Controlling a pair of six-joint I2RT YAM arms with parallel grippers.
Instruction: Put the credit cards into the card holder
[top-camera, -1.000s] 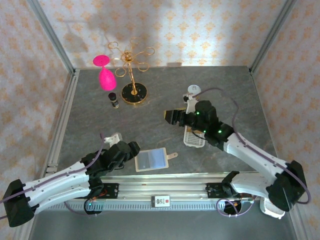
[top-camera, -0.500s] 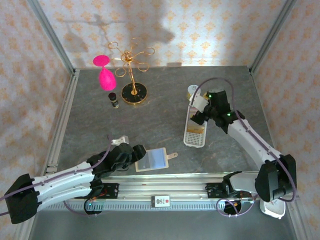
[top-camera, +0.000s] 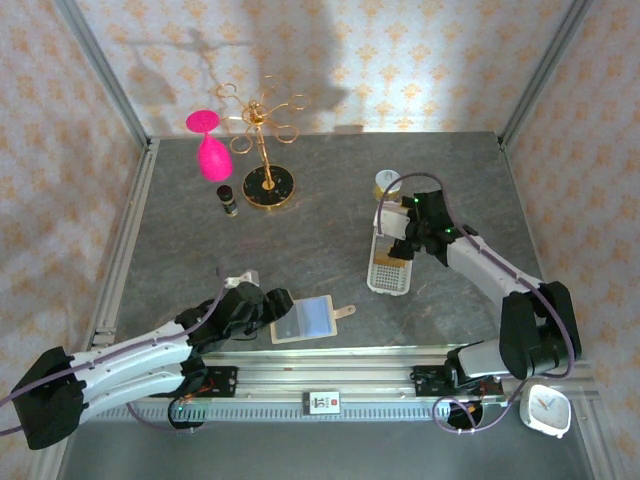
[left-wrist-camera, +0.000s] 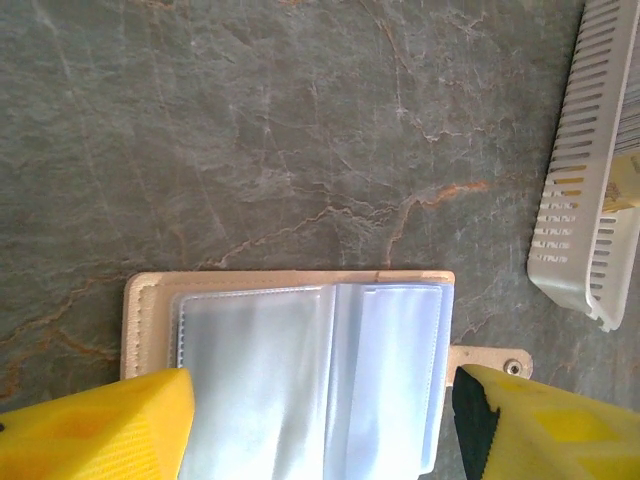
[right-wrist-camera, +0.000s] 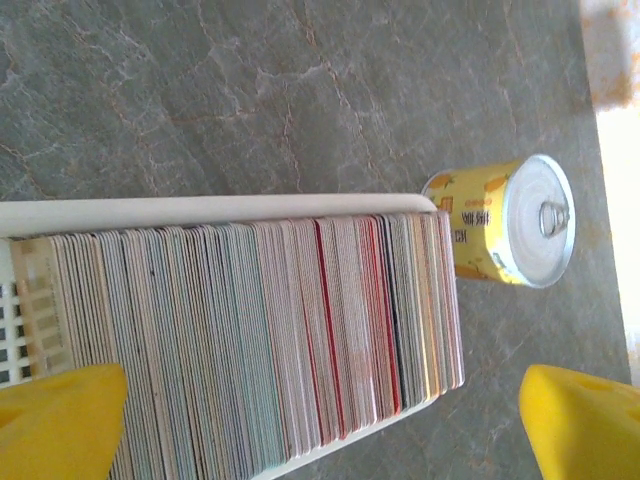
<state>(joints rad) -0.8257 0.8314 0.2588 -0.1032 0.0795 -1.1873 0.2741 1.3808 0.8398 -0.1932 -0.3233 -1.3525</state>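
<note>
Beige card holder (left-wrist-camera: 300, 340) lies open directly beneath the left gripper (left-wrist-camera: 320, 430), whose jaws stand wide apart, holding nothing. Below the right gripper (right-wrist-camera: 320, 430), spread wide and empty, credit cards (right-wrist-camera: 250, 320) stand on edge in a white tray (right-wrist-camera: 200, 210), a yellow can (right-wrist-camera: 510, 225) just beyond.

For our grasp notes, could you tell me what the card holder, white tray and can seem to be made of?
The card holder looks like beige leather or imitation, with a seamed border; its inner sleeves are glossy clear plastic. The white tray seems moulded plastic, matte and slotted. The can appears metal: shiny lid with a pull ring.
</note>
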